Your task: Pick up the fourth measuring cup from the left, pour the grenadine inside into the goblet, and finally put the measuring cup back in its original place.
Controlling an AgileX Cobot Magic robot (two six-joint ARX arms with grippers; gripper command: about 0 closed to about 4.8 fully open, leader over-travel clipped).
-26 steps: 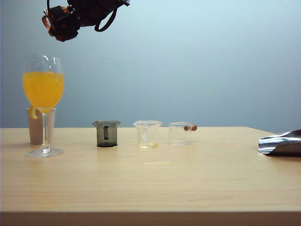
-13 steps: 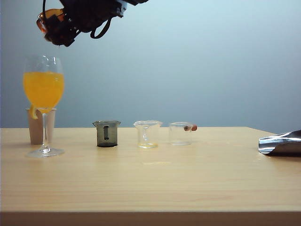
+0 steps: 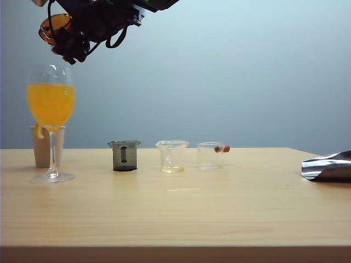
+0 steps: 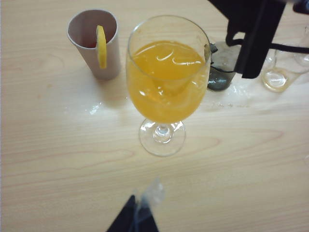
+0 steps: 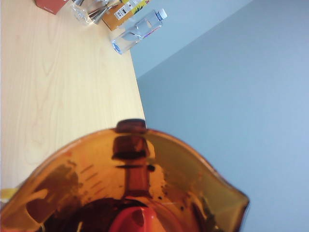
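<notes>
exterior view upper left – right gripper (image 3: 64, 34) clamps the fourth measuring cup (image 3: 54, 26) above the near-full goblet (image 3: 50, 104) – overflow risk; left gripper (image 4: 136, 218) shut and empty.

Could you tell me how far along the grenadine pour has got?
Picked up: the right hand holds the fourth measuring cup tilted above the goblet. No red stream or layer shows in the orange juice. Left: pouring, then returning the cup. The left hand hangs idle.
</notes>
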